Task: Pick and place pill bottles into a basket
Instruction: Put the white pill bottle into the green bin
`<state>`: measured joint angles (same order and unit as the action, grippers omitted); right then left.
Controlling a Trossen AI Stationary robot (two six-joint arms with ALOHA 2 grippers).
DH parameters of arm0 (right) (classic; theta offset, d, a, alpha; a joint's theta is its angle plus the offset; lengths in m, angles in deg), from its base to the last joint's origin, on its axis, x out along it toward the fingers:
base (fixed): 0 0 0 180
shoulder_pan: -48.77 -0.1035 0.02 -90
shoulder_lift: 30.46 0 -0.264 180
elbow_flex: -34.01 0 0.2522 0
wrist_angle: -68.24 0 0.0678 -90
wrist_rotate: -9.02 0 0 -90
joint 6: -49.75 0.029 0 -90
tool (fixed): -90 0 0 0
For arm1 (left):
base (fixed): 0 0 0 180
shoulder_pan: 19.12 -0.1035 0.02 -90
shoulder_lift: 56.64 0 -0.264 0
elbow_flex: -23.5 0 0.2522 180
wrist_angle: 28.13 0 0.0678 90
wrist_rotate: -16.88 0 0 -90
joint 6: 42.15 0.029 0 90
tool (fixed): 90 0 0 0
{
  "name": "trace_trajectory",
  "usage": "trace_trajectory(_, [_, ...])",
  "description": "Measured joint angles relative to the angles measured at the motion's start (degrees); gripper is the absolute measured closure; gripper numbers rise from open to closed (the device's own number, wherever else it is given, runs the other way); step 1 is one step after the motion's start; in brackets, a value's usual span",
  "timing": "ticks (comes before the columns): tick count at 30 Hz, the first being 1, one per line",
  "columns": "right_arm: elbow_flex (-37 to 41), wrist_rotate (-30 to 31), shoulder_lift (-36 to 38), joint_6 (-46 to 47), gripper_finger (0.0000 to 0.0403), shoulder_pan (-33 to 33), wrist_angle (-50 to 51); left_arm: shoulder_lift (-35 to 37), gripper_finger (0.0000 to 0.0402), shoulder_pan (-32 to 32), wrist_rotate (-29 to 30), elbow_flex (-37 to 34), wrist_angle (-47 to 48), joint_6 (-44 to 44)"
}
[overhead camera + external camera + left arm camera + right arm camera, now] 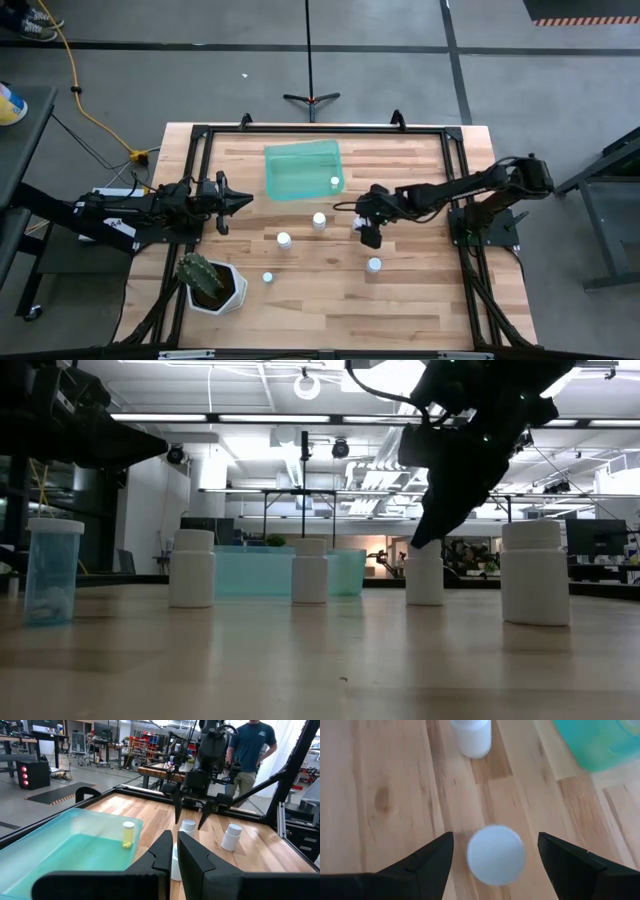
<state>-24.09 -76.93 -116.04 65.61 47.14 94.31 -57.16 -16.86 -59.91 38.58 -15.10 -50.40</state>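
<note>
A pill bottle [496, 854] stands on the table [420, 300], at about five o'clock from the basket [303, 170], and the right gripper [496, 865] hangs over it, fingers wide apart, probably to grab it, while the left gripper [240, 200] waits with fingers nearly closed, holding nothing.

Robotics lab / workshop floor, open-plan industrial space. Evidence: grey concrete floor [520, 90] with dark tape lines, yellow cable [75, 85] running across it, black tripod stand [310, 95] behind the butcher-block table [330, 310] in a black metal frame [320, 128]. Low view shows exposed ceiling with ducting [330, 445] and strip lights [165, 417]. Left wrist view shows more workbenches [155, 770], office chairs [77, 742], a computer tower with red lights [32, 774], and a person in a teal T-shirt [252, 745] standing just beyond the table.
</note>
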Motion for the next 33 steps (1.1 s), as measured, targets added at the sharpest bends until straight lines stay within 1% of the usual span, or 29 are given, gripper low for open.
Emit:
trace_trajectory(5, [1.7,0.0,0.0,0.7,0.0123,0.0,-2.9,0.0,0.0337,0.0,0.0,0.0,0.0,0.0])
trace_trajectory(13, [1.8,0.3,0.0,-0.7,0.0129,0.0,-1.9,0.0,0.0337,0.0,0.0,0.0,0.0,0.0])
trace_trajectory(23, [1.8,0.6,0.0,-0.3,0.0175,0.0,-1.9,0.0,0.0337,0.0,0.0,0.0,0.0,0.0])
trace_trajectory(26, [1.8,1.6,0.0,0.9,0.0189,0.0,-1.9,0.0,0.0337,0.0,0.1,0.0,0.0,0.0])
trace_trajectory(33, [1.8,1.6,0.0,2.2,0.0221,0.0,-1.9,0.0,0.0337,0.0,0.2,0.0,0.0,0.0])
